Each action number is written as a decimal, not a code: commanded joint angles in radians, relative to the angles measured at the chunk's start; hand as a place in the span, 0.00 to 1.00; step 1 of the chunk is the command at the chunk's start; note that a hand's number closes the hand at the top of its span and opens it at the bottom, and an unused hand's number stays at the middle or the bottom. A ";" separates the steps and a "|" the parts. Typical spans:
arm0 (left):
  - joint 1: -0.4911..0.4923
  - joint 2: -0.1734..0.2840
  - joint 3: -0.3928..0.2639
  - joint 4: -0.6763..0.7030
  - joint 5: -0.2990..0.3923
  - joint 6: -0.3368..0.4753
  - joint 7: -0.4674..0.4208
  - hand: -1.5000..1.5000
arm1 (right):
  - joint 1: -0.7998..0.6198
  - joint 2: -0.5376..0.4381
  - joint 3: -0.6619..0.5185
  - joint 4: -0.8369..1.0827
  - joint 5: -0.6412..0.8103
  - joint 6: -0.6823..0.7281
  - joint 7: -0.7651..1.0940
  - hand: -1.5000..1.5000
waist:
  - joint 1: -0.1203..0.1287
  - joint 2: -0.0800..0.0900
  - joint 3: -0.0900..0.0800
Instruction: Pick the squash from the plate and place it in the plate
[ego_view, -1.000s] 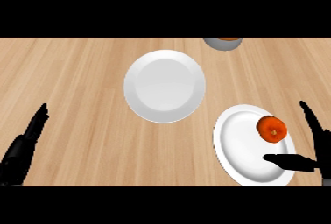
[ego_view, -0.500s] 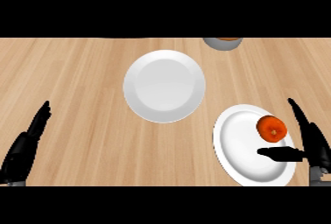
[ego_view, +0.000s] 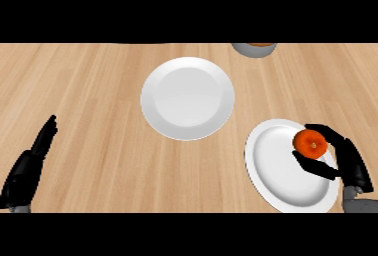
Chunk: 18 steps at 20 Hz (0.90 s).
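Observation:
An orange squash (ego_view: 311, 143) lies on the right part of the white plate (ego_view: 277, 170) at the lower right. My right hand (ego_view: 342, 159) is at the squash, its fingers curving round the far and right side and its thumb just below it, on the plate. A second white plate (ego_view: 187, 98) with nothing on it sits in the middle of the counter. My left hand (ego_view: 31, 166) rests open at the lower left, fingers straight and pointing up, far from both plates.
A grey bowl (ego_view: 255, 49) with something orange inside is cut off at the counter's far edge, behind the middle plate. Bare wooden counter (ego_view: 88, 90) lies between the left hand and the plates.
My right hand has moved left and forward to the squash, and its fingers have curled round it. The squash and both plates have not moved. The left hand stays put.

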 joint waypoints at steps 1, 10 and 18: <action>-0.041 -0.050 -0.003 0.057 -0.055 0.024 -0.004 0.50 | -0.069 0.033 -0.016 0.089 0.019 -0.032 -0.064 1.00 | 0.000 0.001 0.000; -0.010 -0.022 0.009 0.007 -0.029 -0.054 -0.025 0.50 | -0.268 -0.215 0.076 0.308 0.228 0.185 0.060 1.00 | 0.056 0.014 -0.001; -0.017 -0.036 0.023 -0.006 -0.038 -0.043 0.010 0.50 | -0.537 -0.201 0.107 0.622 0.396 0.047 0.004 1.00 | 0.028 0.007 0.001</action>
